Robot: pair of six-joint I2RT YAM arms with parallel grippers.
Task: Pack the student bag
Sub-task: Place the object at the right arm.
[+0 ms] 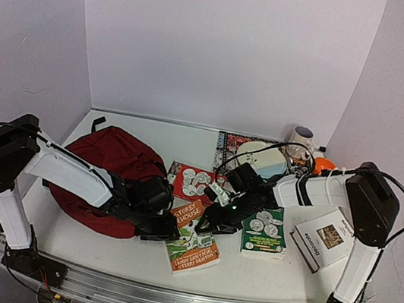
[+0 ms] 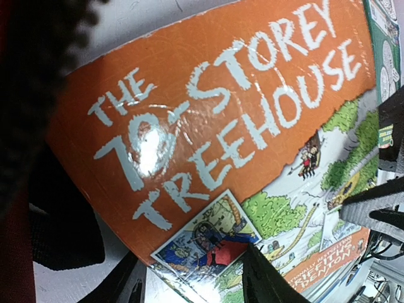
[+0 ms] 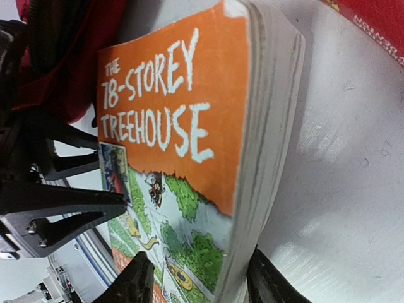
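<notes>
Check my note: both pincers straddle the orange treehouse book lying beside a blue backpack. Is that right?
The backpack is dark red, not blue, as the top external view shows. The rest stands: the left pincer and right pincer straddle the orange treehouse book beside it.

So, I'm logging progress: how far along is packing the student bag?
Nothing visibly packed yet. In hand: the left gripper and right gripper straddle the orange Treehouse book beside the student bag; firm grip unclear. Remaining: that book, plus the red book, green book and white book.
</notes>
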